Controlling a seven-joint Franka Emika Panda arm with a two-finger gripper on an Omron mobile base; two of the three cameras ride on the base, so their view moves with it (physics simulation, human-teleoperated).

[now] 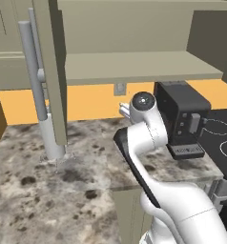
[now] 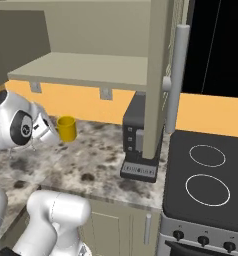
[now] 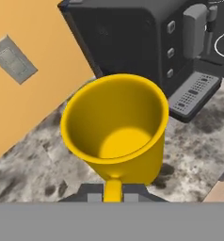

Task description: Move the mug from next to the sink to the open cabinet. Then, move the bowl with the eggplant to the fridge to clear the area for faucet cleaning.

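Mug in my end effector, lifted above the counter

My end effector [image 3: 112,192] is closed on the handle of the yellow mug [image 3: 115,128], its two dark tips pinching the handle at the mug's side; in the right base view the mug [image 2: 66,128] hangs clear of the speckled stone counter [image 2: 91,165], just beside my wrist. The mug's mouth faces the hand camera and it is empty inside. Behind it stands a black coffee machine [image 3: 147,40] against the orange wall, with a stove [image 2: 207,180] to its right. The open cabinet's pale shelf [image 2: 86,70] sits above the mug, its door [image 2: 158,75] swung outward with a long silver handle [image 2: 177,80].
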